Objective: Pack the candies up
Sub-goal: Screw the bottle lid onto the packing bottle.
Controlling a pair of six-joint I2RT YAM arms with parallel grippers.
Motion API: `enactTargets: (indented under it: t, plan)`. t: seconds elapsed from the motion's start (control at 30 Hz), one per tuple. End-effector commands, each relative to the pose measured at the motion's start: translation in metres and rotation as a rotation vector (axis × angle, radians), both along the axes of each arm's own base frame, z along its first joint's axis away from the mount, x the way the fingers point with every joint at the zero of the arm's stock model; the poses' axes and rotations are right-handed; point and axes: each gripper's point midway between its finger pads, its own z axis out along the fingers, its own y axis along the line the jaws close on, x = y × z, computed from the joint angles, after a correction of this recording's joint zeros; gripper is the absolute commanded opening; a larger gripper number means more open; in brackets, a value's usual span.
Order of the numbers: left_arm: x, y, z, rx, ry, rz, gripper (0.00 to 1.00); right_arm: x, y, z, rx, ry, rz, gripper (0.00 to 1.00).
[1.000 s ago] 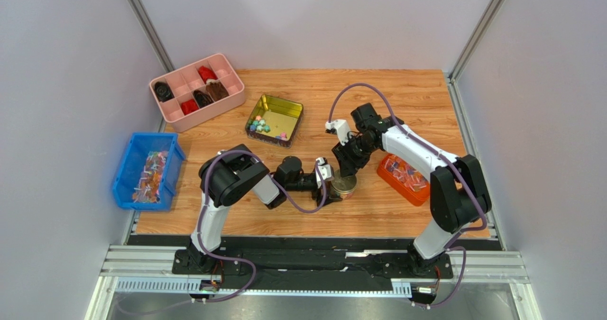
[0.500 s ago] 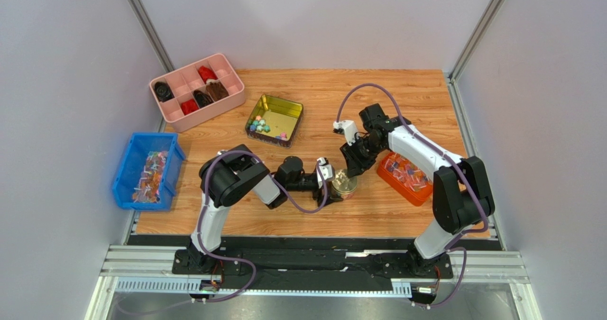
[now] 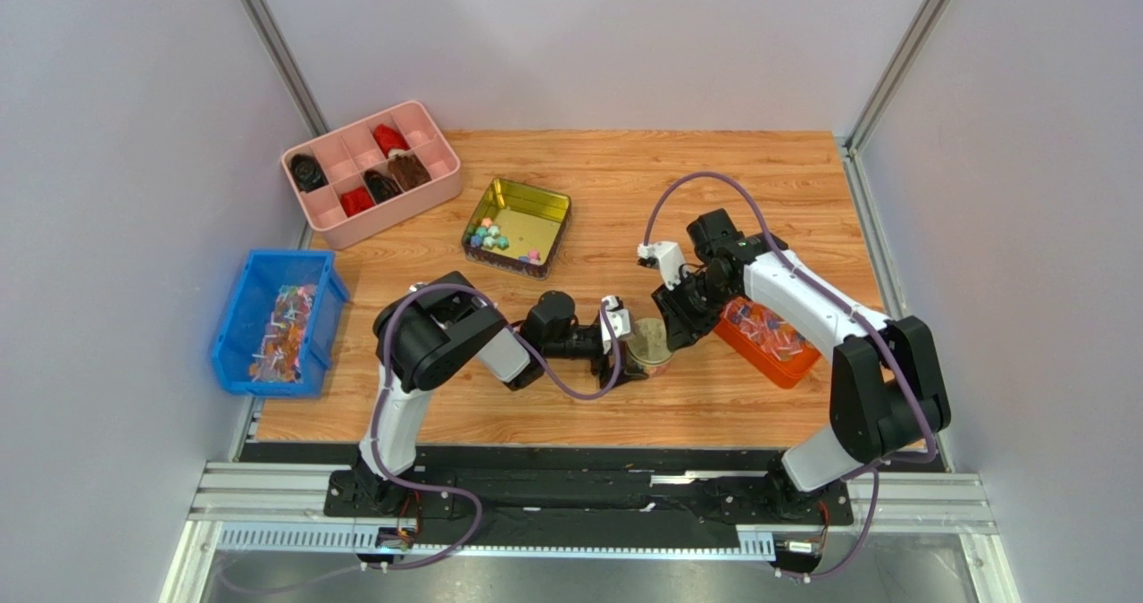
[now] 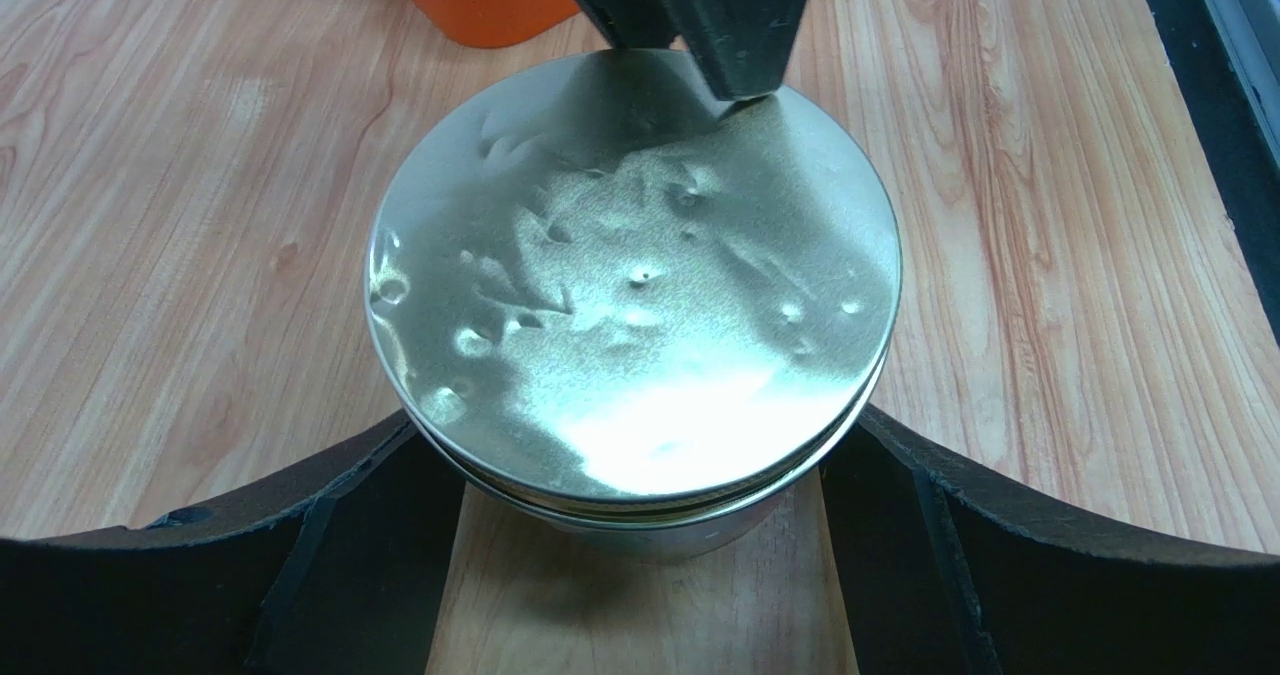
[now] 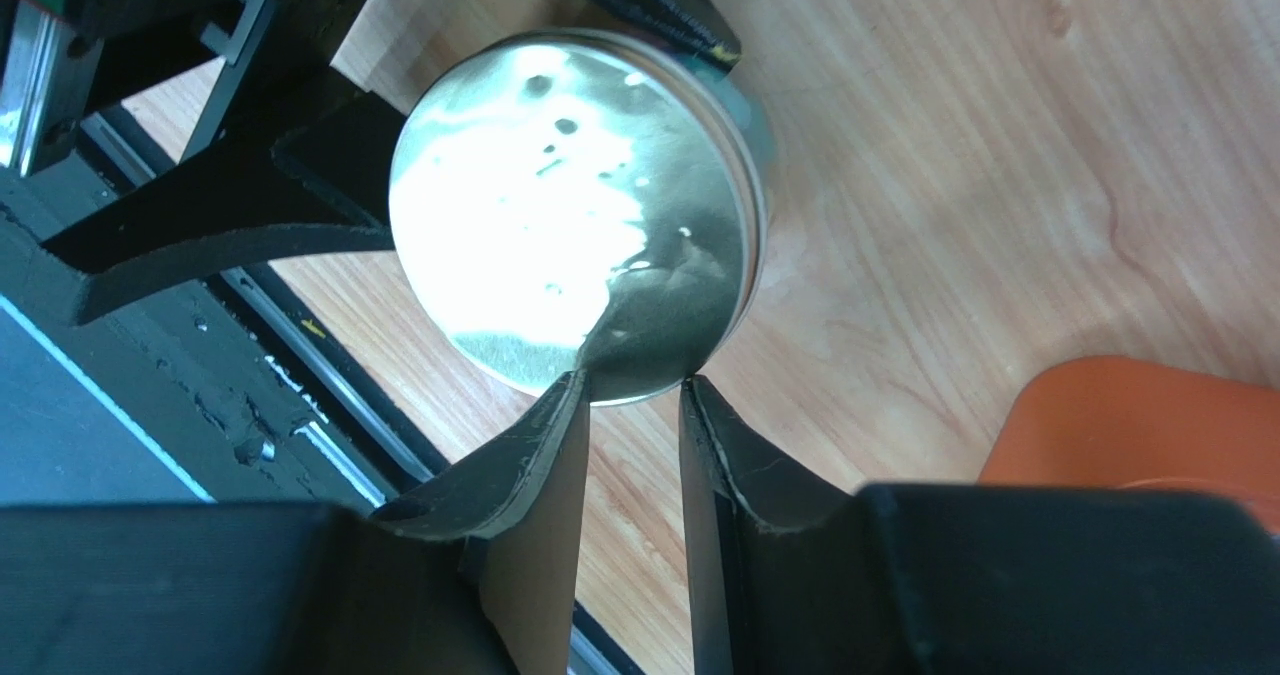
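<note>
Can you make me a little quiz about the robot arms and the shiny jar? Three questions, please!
1. True or false: the silver lid is off the jar.
2. Where do the little pastel candies lie? A: in the gold tin. B: on top of the lid. C: between a gripper's fingers.
3. Fill in: the ___ gripper has a finger on each side of the jar.

Key:
1. False. The lid sits on the jar.
2. A.
3. Left. The left gripper hugs the jar.
</note>
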Motion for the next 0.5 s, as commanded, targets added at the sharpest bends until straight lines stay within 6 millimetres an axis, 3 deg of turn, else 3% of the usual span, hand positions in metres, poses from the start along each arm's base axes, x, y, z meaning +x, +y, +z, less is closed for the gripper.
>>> enactTargets:
  t: [0.0,0.2,0.33,0.37,0.47]
  plan:
    - [0.012,-0.008,0.027,-0.041,-0.08,0.008,0.16,-0.018,-0.001,0.009,0.016,0.016,0.021,0.31]
    - [0.012,-0.009,0.028,-0.045,-0.082,0.0,0.16,-0.009,-0.004,0.028,0.008,-0.053,0.016,0.33]
    - [0.009,-0.01,0.029,-0.05,-0.078,-0.016,0.05,0.012,0.001,0.042,0.007,-0.111,0.013,0.36]
    - [0.008,-0.01,0.028,-0.049,-0.074,-0.022,0.05,0.021,0.005,0.051,0.017,-0.139,0.014,0.36]
    - [0.007,-0.01,0.03,-0.053,-0.076,-0.025,0.05,0.039,0.014,0.052,0.031,-0.134,0.018,0.37]
